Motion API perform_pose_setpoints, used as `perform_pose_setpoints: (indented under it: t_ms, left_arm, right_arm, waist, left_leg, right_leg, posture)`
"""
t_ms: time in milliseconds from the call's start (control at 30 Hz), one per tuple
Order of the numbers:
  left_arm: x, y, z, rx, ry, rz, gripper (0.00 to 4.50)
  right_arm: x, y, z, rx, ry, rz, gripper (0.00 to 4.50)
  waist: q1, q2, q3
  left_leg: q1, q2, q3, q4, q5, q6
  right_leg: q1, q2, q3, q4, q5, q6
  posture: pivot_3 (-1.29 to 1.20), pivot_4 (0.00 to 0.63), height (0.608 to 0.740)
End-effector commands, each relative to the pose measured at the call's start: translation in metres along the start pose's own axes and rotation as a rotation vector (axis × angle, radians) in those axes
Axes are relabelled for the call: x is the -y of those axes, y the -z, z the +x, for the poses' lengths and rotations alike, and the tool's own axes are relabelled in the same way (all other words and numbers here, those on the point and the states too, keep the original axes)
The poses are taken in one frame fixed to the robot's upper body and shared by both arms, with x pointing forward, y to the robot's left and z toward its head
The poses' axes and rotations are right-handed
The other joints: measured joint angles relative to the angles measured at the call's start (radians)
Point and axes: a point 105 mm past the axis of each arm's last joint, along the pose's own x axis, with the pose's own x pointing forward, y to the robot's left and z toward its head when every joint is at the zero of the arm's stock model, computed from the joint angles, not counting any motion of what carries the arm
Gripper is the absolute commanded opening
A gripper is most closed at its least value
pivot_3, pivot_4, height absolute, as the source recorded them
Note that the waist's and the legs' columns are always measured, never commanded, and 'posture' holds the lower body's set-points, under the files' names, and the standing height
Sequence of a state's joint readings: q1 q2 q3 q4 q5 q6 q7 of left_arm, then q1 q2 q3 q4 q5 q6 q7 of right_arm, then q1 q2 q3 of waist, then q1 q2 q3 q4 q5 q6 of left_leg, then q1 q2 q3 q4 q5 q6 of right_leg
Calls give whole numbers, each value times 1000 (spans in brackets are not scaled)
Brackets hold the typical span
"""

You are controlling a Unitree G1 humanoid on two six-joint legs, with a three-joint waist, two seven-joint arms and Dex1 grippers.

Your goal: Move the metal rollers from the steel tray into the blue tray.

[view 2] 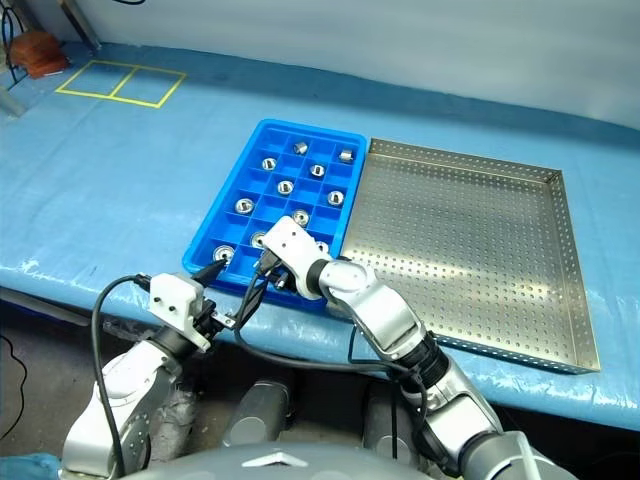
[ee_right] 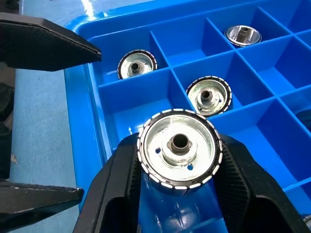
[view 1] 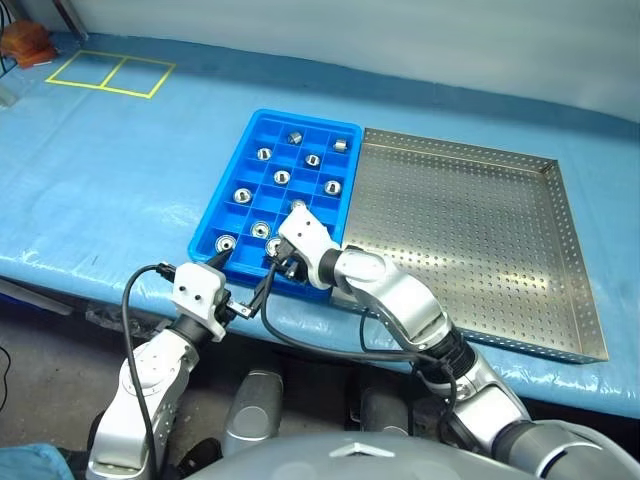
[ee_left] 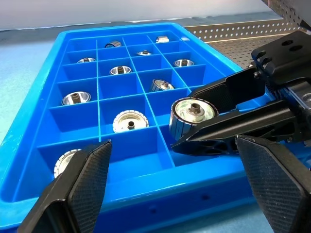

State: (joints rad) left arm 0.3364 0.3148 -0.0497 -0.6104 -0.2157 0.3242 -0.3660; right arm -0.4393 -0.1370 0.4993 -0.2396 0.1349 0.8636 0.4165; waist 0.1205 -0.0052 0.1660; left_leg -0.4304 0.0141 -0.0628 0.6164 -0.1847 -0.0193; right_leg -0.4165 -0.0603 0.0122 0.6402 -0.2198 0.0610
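My right gripper (ee_right: 179, 162) is shut on a metal roller (ee_right: 179, 145), a shiny ring with a central hole, and holds it just above a near-row compartment of the blue tray (view 1: 300, 117). Several more metal rollers (view 1: 263, 154) lie in separate compartments of that tray. My left gripper (view 1: 235, 285) is open with nothing between its fingers, just off the tray's near left corner and close beside the right gripper (ee_left: 233, 111). The steel tray (view 1: 460, 230) lies against the blue tray's right side, and its perforated floor is bare.
Both trays rest on a blue table cover (view 1: 120, 180), whose front edge runs just under my grippers. Yellow tape rectangles (view 1: 110, 72) mark the far left. A brown object (view 1: 25, 42) sits at the far left corner. Black cables (view 1: 270, 330) hang between my arms.
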Motion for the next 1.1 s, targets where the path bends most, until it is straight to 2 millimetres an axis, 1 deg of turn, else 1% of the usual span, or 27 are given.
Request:
perform_pose_setpoints:
  t_ms: [33,67,233,267,333,500,600,700,833,933,1000,1100]
  left_arm:
    - [7,-17,3,61,23,15,4500]
    - [7,-17,4,62,28,14,4500]
    - [12,-19,12,69,69,15,4500]
    - [12,-19,14,70,70,21,4500]
    - [9,-19,21,72,40,47,4500]
    - [-11,-23,44,94,-118,70,4500]
    - [-22,-32,60,132,-195,32,4500]
    - [-24,-39,74,156,-189,1,4500]
    - [-28,-44,82,165,-156,39,4500]
    - [-38,-45,85,160,-164,76,4500]
    - [-44,-44,85,149,-172,88,4500]
    - [-45,-43,85,139,-162,96,4500]
  right_arm:
    - [-8,6,-1,-13,-38,52,2454]
    - [-7,6,-2,-13,-33,58,2679]
    - [1,5,-10,7,27,75,4360]
    - [4,5,-13,13,47,81,4465]
    - [12,4,-20,30,95,93,4465]
    - [36,-4,-44,140,262,111,4465]
    - [49,-2,-60,172,366,116,4465]
    - [59,5,-77,184,460,95,4465]
    - [64,16,-99,195,553,77,4465]
    - [68,30,-117,180,627,89,4465]
    - [70,38,-126,164,669,108,4465]
    - [71,44,-136,161,704,135,4465]
  waist:
    - [4,0,0]
    - [6,0,0]
    - [9,0,0]
    - [9,0,0]
    - [11,0,0]
    - [2,-1,-1]
    - [-8,-1,-1]
    - [-28,-2,-1]
    - [-75,-2,-1]
    - [-106,-2,-1]
    - [-123,-2,-1]
    - [-140,-2,-1]
  left_leg:
    - [0,0,0,0,0,0]
    - [0,0,0,0,0,0]
    - [0,0,0,0,0,-1]
    - [0,0,0,0,0,-1]
    - [0,0,0,0,0,-1]
    - [0,0,0,2,0,-1]
    - [0,0,0,2,0,-1]
    - [-1,-1,0,4,0,-1]
    - [-1,-1,1,4,0,-1]
    - [0,-1,0,4,0,-1]
    - [0,0,0,4,0,0]
    - [1,0,1,6,0,0]
  right_leg:
    - [0,0,0,0,0,0]
    - [0,0,0,0,0,0]
    - [0,0,0,-1,0,0]
    - [0,0,0,-1,0,0]
    - [1,0,0,-2,0,0]
    - [1,0,0,-1,0,1]
    - [2,0,0,-1,1,1]
    - [2,0,0,-1,1,2]
    - [3,0,1,-1,1,2]
    - [3,0,1,0,1,2]
    - [3,0,1,1,1,2]
    - [3,0,1,2,1,2]
  posture:
    - [355,150,740]
    - [355,150,740]
    - [302,150,740]
    - [292,150,740]
    - [275,150,740]
    - [218,150,740]
    - [151,150,740]
    - [88,150,740]
    - [24,150,740]
    - [-5,150,740]
    - [-20,150,740]
    - [-25,150,740]
